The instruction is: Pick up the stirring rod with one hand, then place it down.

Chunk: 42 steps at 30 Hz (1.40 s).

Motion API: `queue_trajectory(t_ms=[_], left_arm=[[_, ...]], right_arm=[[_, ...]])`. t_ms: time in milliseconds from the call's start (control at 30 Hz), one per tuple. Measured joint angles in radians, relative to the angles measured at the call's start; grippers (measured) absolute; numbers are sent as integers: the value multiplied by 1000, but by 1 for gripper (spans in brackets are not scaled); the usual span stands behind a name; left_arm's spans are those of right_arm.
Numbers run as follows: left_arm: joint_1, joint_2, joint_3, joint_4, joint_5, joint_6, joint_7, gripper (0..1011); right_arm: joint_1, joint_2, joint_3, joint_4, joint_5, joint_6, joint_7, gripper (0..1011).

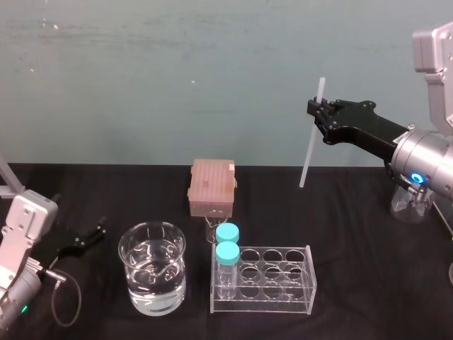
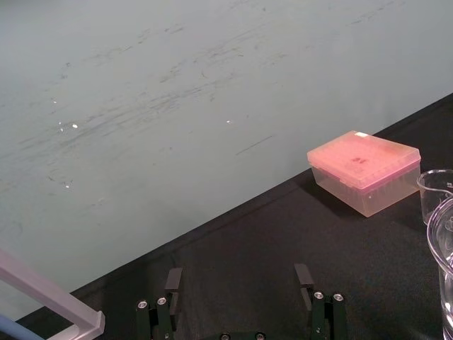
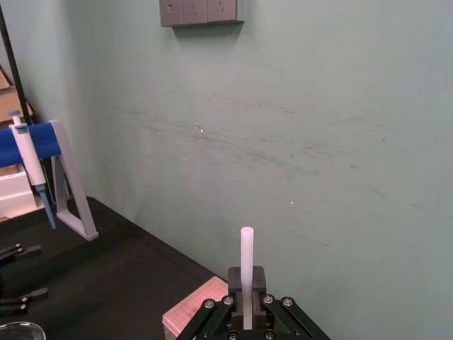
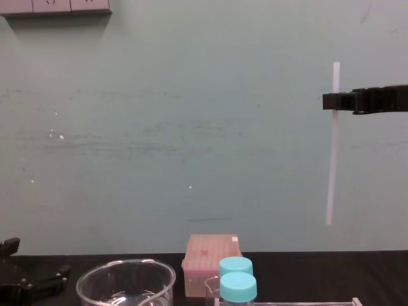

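Observation:
The stirring rod (image 1: pixel 312 134) is a thin translucent white stick held upright in the air at the right, well above the table. My right gripper (image 1: pixel 318 113) is shut on it near its upper end; the chest view shows the same rod (image 4: pixel 332 153) hanging down from the gripper (image 4: pixel 331 102). In the right wrist view the rod's top (image 3: pixel 246 265) sticks out between the shut fingers (image 3: pixel 259 280). My left gripper (image 1: pixel 88 237) rests low at the table's left, open and holding nothing; its two fingers (image 2: pixel 173 280) stand wide apart.
On the black table stand a glass beaker of water (image 1: pixel 152 268), a clear tube rack (image 1: pixel 272 280) with two blue-capped vials (image 1: pixel 227 244), and a pink tip box (image 1: pixel 211 188). A pipette stand (image 3: pixel 67 180) is at the far left. A small flask (image 1: pixel 409 205) stands below my right arm.

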Motion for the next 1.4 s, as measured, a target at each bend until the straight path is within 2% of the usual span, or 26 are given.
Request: queue_trajectory(t_ms=[333,500,633,767,867,1067,1200,1400], left_arm=[[0,0,0,0,0,0,0,1005],[0,0,0,0,0,0,0,1005],[0,0,0,0,0,0,0,1005],[0,0,0,0,0,0,0,1005],[0,0,0,0,0,0,0,1005],[0,0,0,0,0,0,0,1005],[0,0,0,0,0,0,0,1005],[0,0,0,0,0,0,0,1005]], right_arm=[[-1,0,8,-3,4,0,10,69],[-19,27,49,-61,72,41,50,69],[-76,82,88,-145,163,86,100,69],[-121,124,108,-195,210,102,135,69],[-167,173,121,-235,244,108,173,69],[-198,233,107,-247,253,105,217,69],[-200,250,84,-239,249,96,231,69],[-192,256,48,-223,236,78,239,69]])
